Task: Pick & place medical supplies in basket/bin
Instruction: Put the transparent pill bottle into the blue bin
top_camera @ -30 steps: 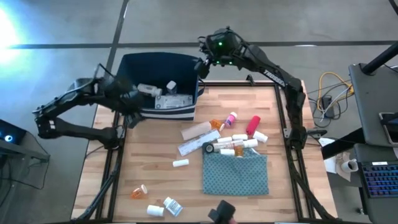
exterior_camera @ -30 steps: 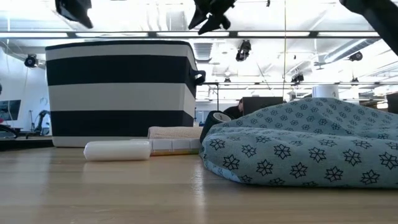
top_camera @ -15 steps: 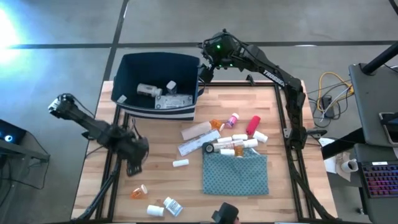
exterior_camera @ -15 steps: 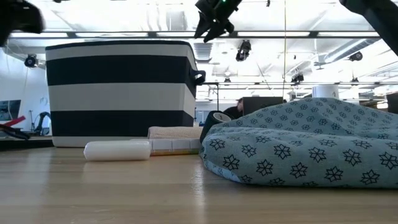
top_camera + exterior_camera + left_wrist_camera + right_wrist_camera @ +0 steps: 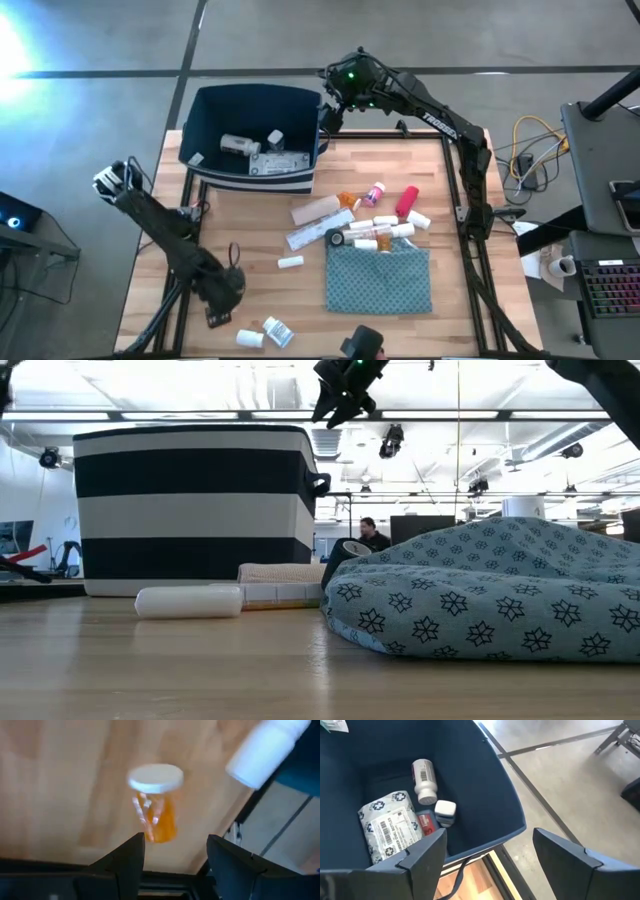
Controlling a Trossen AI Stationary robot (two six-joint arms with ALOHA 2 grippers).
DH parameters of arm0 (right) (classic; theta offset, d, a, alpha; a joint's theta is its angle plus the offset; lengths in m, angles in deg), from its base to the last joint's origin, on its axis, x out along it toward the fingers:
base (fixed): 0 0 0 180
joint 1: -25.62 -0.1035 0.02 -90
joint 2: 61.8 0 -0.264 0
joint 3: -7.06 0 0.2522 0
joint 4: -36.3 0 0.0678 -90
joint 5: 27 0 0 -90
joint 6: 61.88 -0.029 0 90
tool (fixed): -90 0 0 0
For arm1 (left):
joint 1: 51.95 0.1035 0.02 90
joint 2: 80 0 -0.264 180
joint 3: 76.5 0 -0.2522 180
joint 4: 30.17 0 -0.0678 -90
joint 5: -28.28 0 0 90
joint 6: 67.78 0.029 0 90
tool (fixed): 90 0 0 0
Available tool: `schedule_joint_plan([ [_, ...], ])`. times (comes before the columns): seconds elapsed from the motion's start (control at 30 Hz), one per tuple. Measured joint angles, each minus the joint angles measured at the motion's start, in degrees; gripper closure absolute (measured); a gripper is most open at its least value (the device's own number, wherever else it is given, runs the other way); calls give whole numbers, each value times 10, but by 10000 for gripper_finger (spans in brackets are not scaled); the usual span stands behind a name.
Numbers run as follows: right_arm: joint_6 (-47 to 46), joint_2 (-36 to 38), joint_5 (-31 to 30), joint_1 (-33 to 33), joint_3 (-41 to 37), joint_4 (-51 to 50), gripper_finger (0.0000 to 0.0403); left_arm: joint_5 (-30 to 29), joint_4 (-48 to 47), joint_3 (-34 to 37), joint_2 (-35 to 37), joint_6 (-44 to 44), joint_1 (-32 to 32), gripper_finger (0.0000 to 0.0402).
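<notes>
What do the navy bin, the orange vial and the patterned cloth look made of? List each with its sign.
Large dark navy rectangular bin: looks like fabric, with matte, slightly soft walls.
Small orange vial with a white cap: translucent plastic, probably; light passes through the body.
Teal patterned cloth: woven fabric, matte, lying in soft rounded folds.

- One navy bin, at least four items visible inside;
- one teal cloth;
- one red tube;
- two robot arms.
</notes>
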Motion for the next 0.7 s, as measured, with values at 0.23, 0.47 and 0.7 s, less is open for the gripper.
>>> schedule_joint_plan([
  [0.23,0,0,0,0,0,0,113,0,60,-7,-41,-35,-28,208],
  [0.47,-3,0,0,0,-10,6,108,-54,45,-6,-78,-74,-29,204],
  [0.7,-12,0,0,0,-40,5,112,-65,58,2,-123,-87,-28,189],
])
